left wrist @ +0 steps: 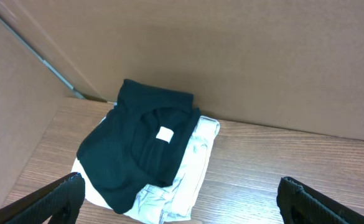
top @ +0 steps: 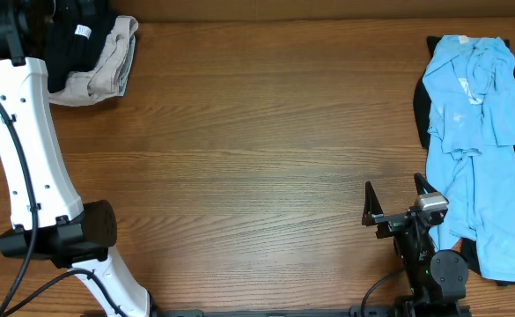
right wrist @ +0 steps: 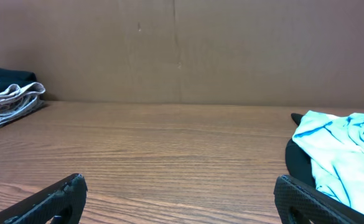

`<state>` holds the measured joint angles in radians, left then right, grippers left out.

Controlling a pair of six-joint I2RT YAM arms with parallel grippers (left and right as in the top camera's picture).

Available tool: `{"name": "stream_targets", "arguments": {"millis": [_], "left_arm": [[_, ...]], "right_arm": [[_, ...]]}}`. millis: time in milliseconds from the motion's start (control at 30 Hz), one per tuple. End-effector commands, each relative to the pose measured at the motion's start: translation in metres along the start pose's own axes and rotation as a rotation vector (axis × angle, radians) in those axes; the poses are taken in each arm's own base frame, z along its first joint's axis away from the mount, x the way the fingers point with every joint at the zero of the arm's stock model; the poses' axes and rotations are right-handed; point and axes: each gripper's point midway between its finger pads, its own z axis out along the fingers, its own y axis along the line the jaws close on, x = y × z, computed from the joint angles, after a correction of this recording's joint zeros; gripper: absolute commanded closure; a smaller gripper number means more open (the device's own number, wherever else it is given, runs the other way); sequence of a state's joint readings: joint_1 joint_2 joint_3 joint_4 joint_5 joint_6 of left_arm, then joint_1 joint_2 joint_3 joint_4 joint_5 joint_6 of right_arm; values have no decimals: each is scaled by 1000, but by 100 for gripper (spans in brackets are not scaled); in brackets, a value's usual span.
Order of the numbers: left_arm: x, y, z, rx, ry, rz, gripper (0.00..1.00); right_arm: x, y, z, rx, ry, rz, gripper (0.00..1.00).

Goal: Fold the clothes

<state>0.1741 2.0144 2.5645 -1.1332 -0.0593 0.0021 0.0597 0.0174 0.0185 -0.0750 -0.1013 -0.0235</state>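
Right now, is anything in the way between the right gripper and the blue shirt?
No, nothing visible. The open right gripper sits just beside the light blue shirt, with only bare table between them.

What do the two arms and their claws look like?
The left arm has long white links, a black joint and black cables alongside. The right arm is black with a silver block. Left claw and right claw each have two black fingers.

The light blue shirt hides most of a black garment.
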Motion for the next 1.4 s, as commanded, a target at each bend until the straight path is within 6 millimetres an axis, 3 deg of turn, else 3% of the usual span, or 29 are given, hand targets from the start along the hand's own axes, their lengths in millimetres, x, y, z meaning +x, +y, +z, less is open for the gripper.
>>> {"name": "stream_targets", "arguments": {"millis": [0, 300, 433, 567, 767, 967, 1067, 1133, 1367], "left_arm": [[1, -3, 2, 8, 4, -7, 0], [2, -4, 5, 9, 8, -6, 0], [10, -15, 9, 25, 38, 8, 0], [19, -33, -2, 57, 59, 31, 0], [76, -71, -34, 128, 182, 101, 0], [135, -116, -87, 239, 245, 212, 0], [150, -118, -112, 233, 237, 312, 0], [146, -115, -125, 240, 177, 302, 0], [110, -122, -135, 372, -213, 131, 0]], "right_arm": [[2, 2, 0, -10, -2, -4, 0], [2, 2, 0, -10, -2, -4, 0], [2, 2, 0, -10, -2, -4, 0], [2, 2, 0, -10, -2, -4, 0], [2, 2, 0, -10, -2, -4, 0], [2, 2, 0, -10, -2, -4, 0], [2, 2, 0, -10, -2, -4, 0], [2, 2, 0, -10, -2, -4, 0], [2, 2, 0, -10, -2, -4, 0]]}}
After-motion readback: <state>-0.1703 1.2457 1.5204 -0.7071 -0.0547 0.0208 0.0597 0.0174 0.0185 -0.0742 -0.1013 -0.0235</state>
